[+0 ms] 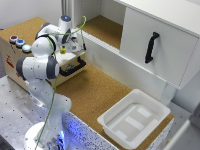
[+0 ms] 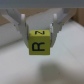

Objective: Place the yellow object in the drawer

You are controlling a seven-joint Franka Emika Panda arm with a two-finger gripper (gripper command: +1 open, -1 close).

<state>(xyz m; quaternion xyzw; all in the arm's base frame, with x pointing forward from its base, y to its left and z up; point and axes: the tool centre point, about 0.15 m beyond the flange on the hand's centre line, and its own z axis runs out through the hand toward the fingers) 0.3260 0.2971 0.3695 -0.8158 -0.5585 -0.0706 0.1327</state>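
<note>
A small bright yellow object (image 1: 63, 51), a cube with black letters on its faces (image 2: 40, 45), hangs between my fingers. My gripper (image 1: 63, 48) (image 2: 39, 32) is shut on it, gripping two opposite sides. In the exterior view it sits just above the pulled-out drawer (image 1: 70, 64), behind the drawer's pale wooden front and black curved handle (image 1: 75, 67). The drawer belongs to a low wooden box (image 1: 12, 57) at the exterior view's left. The wrist view shows a pale blurred surface below the cube. The arm hides most of the drawer's inside.
Three coloured round caps (image 1: 18, 42) sit on top of the wooden box. A large white cabinet door with a black handle (image 1: 151, 47) stands at the back right. A white plastic tub (image 1: 134, 120) rests on the cork tabletop (image 1: 95, 92) at the front right.
</note>
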